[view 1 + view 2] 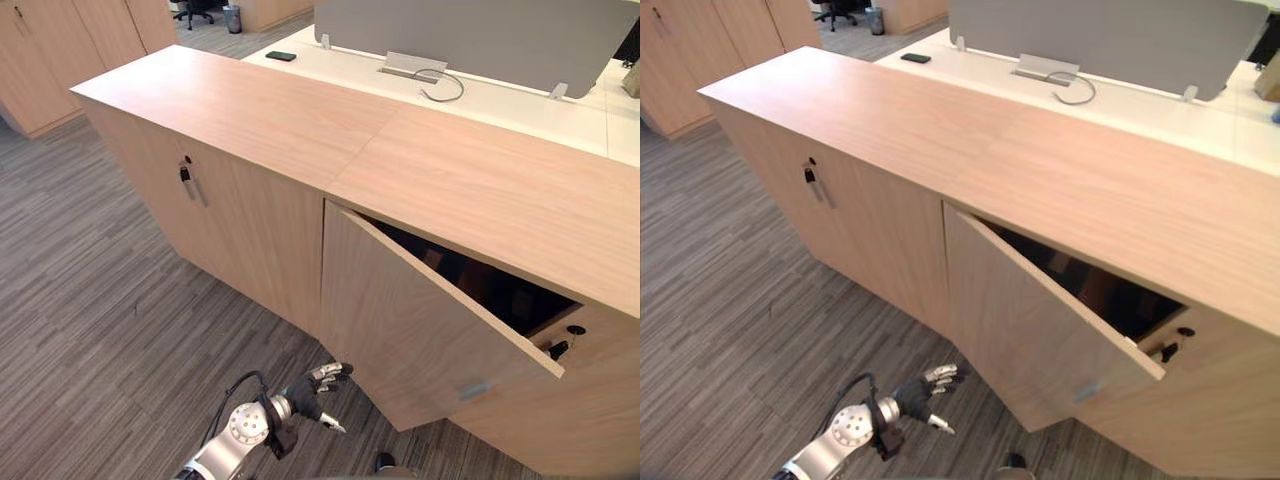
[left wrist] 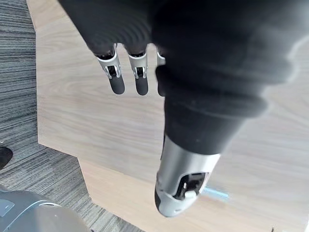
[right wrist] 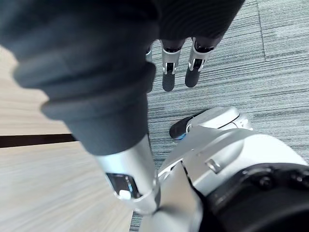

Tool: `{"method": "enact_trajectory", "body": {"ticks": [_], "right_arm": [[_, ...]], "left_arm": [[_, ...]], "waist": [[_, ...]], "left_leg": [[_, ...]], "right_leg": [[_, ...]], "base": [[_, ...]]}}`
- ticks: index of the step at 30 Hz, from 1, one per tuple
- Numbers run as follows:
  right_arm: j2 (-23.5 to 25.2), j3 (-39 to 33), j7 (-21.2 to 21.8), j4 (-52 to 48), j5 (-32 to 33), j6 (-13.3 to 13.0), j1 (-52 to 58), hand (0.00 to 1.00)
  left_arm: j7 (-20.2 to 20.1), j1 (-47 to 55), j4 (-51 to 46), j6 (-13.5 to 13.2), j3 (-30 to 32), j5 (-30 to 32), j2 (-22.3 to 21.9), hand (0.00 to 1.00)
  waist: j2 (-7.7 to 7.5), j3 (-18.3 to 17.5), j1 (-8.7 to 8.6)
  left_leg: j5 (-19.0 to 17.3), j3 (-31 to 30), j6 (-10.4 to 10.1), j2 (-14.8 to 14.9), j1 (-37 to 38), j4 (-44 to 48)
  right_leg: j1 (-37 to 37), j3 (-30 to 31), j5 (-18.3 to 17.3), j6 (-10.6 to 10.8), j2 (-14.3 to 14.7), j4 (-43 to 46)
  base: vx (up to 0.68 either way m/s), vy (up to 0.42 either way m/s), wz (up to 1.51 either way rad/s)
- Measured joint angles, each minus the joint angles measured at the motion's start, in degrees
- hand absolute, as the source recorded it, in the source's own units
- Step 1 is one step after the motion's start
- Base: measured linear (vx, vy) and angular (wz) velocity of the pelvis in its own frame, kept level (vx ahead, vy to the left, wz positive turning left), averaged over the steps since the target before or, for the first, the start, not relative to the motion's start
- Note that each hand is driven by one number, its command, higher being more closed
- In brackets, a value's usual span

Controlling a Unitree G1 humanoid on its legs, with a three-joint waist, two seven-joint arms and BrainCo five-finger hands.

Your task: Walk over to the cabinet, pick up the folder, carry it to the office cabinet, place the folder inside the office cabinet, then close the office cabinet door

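The long low office cabinet (image 1: pixel 250 110) of light wood stands before me. Its right-hand door (image 1: pixel 410 320) hangs partly open, with a small metal handle (image 1: pixel 475 391) near its free edge. Behind the door the inside (image 1: pixel 480 285) is dark, and I cannot tell what lies in it. My left hand (image 1: pixel 318 385) is low in front of that door, a little short of its face, open and holding nothing. In the left wrist view its fingers (image 2: pixel 116 79) point at the door panel (image 2: pixel 96 125). My right hand (image 3: pixel 168 79) hangs over the carpet, fingers straight, nothing in it.
A key (image 1: pixel 557 349) sits in the lock beside the open door, another key (image 1: pixel 186 174) in the closed left door. Behind the cabinet is a white desk (image 1: pixel 520 100) with a grey screen, a phone (image 1: pixel 281 56) and a cable. More wooden cabinets (image 1: pixel 40 60) stand back left.
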Motion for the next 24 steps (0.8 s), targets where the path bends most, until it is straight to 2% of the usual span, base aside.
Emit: {"method": "enact_trajectory", "body": {"ticks": [3,7,9,10,11,12,13,14,15,16,17,18,19,20,21,23,24], "right_arm": [[0.03,0.60,0.00,0.02,0.06,0.10,0.05,0.00],[0.04,1.24,-0.02,0.00,0.03,0.34,0.14,0.00],[0.07,1.23,-0.10,0.01,-0.06,0.69,0.17,0.00],[0.25,1.23,-0.13,0.02,-0.47,1.16,0.17,0.00],[0.37,1.21,-0.14,0.03,-0.86,1.26,0.28,0.00],[0.46,1.19,-0.16,0.02,-1.01,1.46,0.44,0.00],[0.35,1.10,-0.20,0.00,-1.01,1.55,0.57,0.00],[-0.09,1.05,-0.38,-0.04,-0.95,1.73,0.67,0.00],[-0.59,1.06,-0.53,-0.09,-0.77,1.80,0.61,0.00],[-0.94,1.06,-0.58,-0.38,-0.66,1.82,0.42,0.00],[-1.03,1.12,-0.64,-1.29,-0.41,1.95,0.23,0.00],[-1.08,1.17,-0.74,-2.07,0.00,2.14,-0.28,0.00],[-1.40,1.18,-0.92,-3.59,0.80,2.32,-0.87,0.00],[-1.40,1.18,-0.92,-3.80,0.89,2.32,-1.07,0.00],[-1.09,1.36,-0.85,-4.62,1.21,2.33,-2.24,0.00],[-0.38,1.78,-0.58,-6.42,1.21,2.32,-2.57,0.00],[0.16,2.06,-0.39,-7.19,1.24,2.26,-2.42,0.00]], "left_arm": [[2.47,0.05,9.88,1.25,8.81,-2.09,-3.30,0.00],[9.77,-0.26,25.23,3.03,26.49,1.61,-5.70,0.00],[12.85,-0.49,31.37,3.34,33.79,1.54,-6.27,0.00],[15.68,-0.05,35.79,4.00,40.06,-0.24,-6.30,0.00],[16.60,0.31,36.76,4.27,41.99,-1.30,-6.16,0.00],[17.83,1.89,37.34,4.89,45.62,-4.96,-6.18,0.00],[18.29,2.84,37.73,5.00,47.23,-7.23,-6.42,0.00],[18.93,4.16,38.53,5.42,51.40,-11.47,-7.67,0.00],[19.08,4.99,39.51,5.49,54.61,-14.24,-8.78,0.00],[19.13,6.11,40.52,5.68,57.23,-16.30,-10.29,0.00],[19.00,7.78,41.93,6.26,59.79,-18.20,-12.22,0.00],[18.59,8.51,42.82,6.73,62.05,-19.40,-14.13,0.00],[16.69,9.84,42.79,7.75,66.18,-19.66,-16.54,0.00],[16.30,10.04,42.77,7.96,66.33,-19.60,-16.80,0.00],[14.73,11.46,42.46,8.42,67.80,-19.13,-17.89,0.00],[13.40,12.23,41.38,8.52,68.11,-17.20,-18.42,0.00],[12.52,12.63,40.76,8.52,68.09,-16.22,-18.89,0.00]], "waist": [[0.02,-0.34,0.00],[0.09,-0.97,0.07],[0.05,-0.92,0.05],[-0.30,-0.86,0.10],[-0.50,-0.90,0.11],[-1.13,-0.58,0.21],[-1.13,-0.36,0.52],[-0.77,0.36,1.71],[-0.26,0.58,2.69],[-0.01,0.69,3.43],[-0.59,1.17,4.12],[-0.07,1.55,5.09],[0.70,2.52,6.35],[0.78,2.66,6.43],[1.00,3.18,7.28],[1.37,3.75,8.05],[2.04,3.44,8.32]], "left_leg": [[-0.23,0.70,-0.34,0.77,0.01,0.05],[-0.68,2.71,-1.15,2.76,0.00,0.44],[-1.46,3.18,-1.63,3.90,-0.18,2.07],[-2.87,3.33,-1.20,5.35,-1.33,6.82],[-3.18,3.19,-0.77,5.87,-2.11,9.30],[-4.15,2.34,0.86,7.21,-3.88,15.89],[-4.41,1.85,1.29,8.16,-4.79,19.56],[-4.50,-0.44,2.77,9.91,-6.09,26.54],[-3.49,-3.62,4.10,10.69,-7.15,31.16],[-1.00,-6.91,5.22,10.72,-8.45,34.84],[2.34,-9.80,4.64,10.69,-10.64,39.70],[-1.24,-11.53,3.23,9.99,-11.92,43.24],[-10.26,-13.88,3.38,6.13,-13.06,46.21],[-11.70,-14.02,3.64,5.28,-13.25,46.34],[-16.60,-14.54,3.92,0.84,-14.32,45.37],[-17.89,-15.49,3.72,-3.25,-14.91,40.51],[-16.93,-16.05,3.41,-4.81,-14.52,33.85]], "right_leg": [[-0.34,0.60,0.01,-0.02,0.88,-0.24],[-1.72,2.10,-0.12,-0.28,2.94,-0.23],[-1.68,2.25,-0.54,-0.80,3.68,-0.02],[-1.38,2.67,-1.37,-1.26,4.13,0.50],[-1.05,2.82,-1.60,-1.46,4.13,0.67],[0.41,2.91,-2.16,-1.88,4.16,0.77],[0.94,3.01,-2.52,-2.16,4.35,0.87],[2.29,4.44,-3.47,-2.93,5.09,1.51],[2.55,6.01,-4.28,-3.48,5.59,2.58],[2.80,7.30,-4.72,-3.92,5.70,3.11],[3.06,9.17,-5.27,-4.72,5.60,3.64],[3.29,10.99,-6.06,-5.79,5.48,4.17],[3.28,13.96,-6.72,-6.53,5.55,5.08],[3.31,14.38,-6.81,-6.59,5.57,5.21],[3.70,16.87,-7.15,-6.78,5.69,5.64],[3.78,18.12,-8.01,-6.56,6.08,6.58],[3.32,18.83,-9.20,-5.98,7.23,7.86]], "base": [[-0.01,-0.019,-0.15],[0.02,-0.041,-0.24],[0.04,-0.057,-0.16],[0.05,-0.106,-0.18],[0.10,-0.178,-0.15],[0.07,-0.182,-0.07],[0.05,-0.203,-0.21],[0.00,-0.181,-0.46],[0.02,-0.176,-0.68],[0.04,-0.163,-0.77],[0.03,-0.120,-0.75],[0.07,-0.074,-0.96],[0.06,0.003,-0.79],[0.08,0.068,-1.00],[0.07,0.114,-0.77],[0.06,0.140,-0.74],[0.05,0.147,-0.64]]}}
